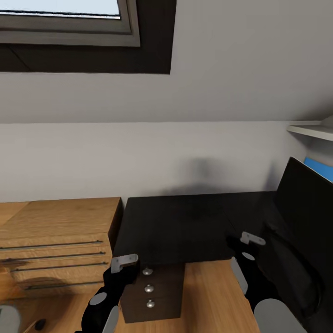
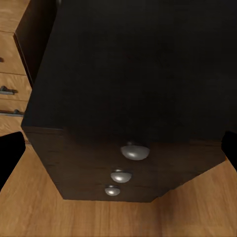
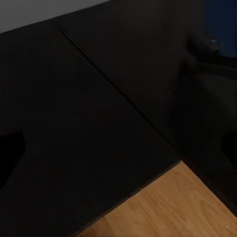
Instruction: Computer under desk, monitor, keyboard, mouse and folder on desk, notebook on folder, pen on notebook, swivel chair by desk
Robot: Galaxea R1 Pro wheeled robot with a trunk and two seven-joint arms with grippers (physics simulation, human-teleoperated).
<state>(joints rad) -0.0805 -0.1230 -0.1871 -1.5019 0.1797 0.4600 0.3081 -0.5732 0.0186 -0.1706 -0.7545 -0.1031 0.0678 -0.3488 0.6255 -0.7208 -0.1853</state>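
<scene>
Attic bedroom: light wood floor (image 1: 208,286), white wall, skylight (image 1: 69,18) top left. Nearest, left gripper (image 2: 118,148) hovering before dark drawer unit (image 1: 152,291), fingers spread, empty. Right gripper (image 3: 118,148) over glossy black worktop (image 1: 185,222), spread, empty. Monitor (image 1: 307,203) upright on worktop at right. Light-wood cabinet (image 1: 55,240) left of worktop.

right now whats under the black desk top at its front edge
A dark drawer unit with three round silver knobs stacked down its front sits under the desk, standing on the wood floor. Whatever lies further back beneath the top is hidden by the top itself.
</scene>
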